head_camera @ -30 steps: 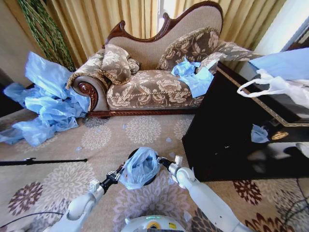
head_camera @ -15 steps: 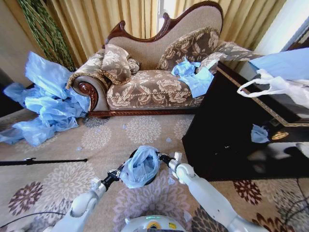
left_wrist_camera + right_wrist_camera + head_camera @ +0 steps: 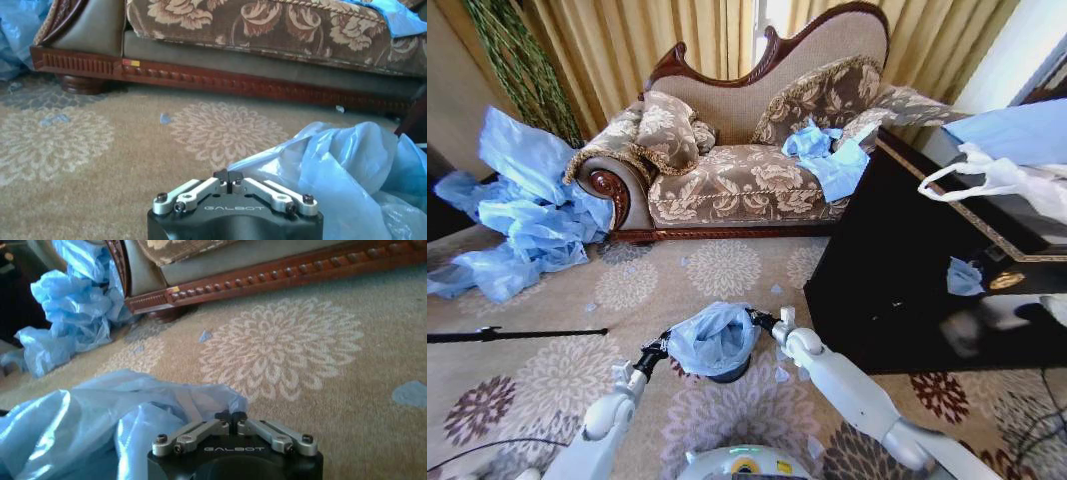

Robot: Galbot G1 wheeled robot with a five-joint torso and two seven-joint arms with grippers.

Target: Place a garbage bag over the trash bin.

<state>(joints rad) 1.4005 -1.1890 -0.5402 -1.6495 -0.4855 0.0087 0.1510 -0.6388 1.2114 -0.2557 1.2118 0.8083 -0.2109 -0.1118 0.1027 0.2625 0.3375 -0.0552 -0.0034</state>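
Note:
The light blue garbage bag (image 3: 715, 336) is spread over the top of the black trash bin (image 3: 728, 376), whose dark lower side shows beneath it on the flowered rug. My left gripper (image 3: 656, 350) is shut on the bag's left edge, and my right gripper (image 3: 758, 320) is shut on its far right edge. In the left wrist view the fingertips of the left gripper (image 3: 227, 176) pinch the bag's film (image 3: 333, 170). The right wrist view shows the right gripper (image 3: 231, 416) pinching a fold of the bag (image 3: 100, 415).
A dark wooden cabinet (image 3: 897, 290) stands close on the right, with a white loop-handled bag (image 3: 997, 180) on top. The chaise sofa (image 3: 747, 170) lies ahead, a heap of blue bags (image 3: 522, 220) to its left. A black rod (image 3: 517, 333) lies on the rug.
Both grippers have moved a little forward and apart, and the bag has gone from a bunched lump to a flatter, wider cover over the bin's top.

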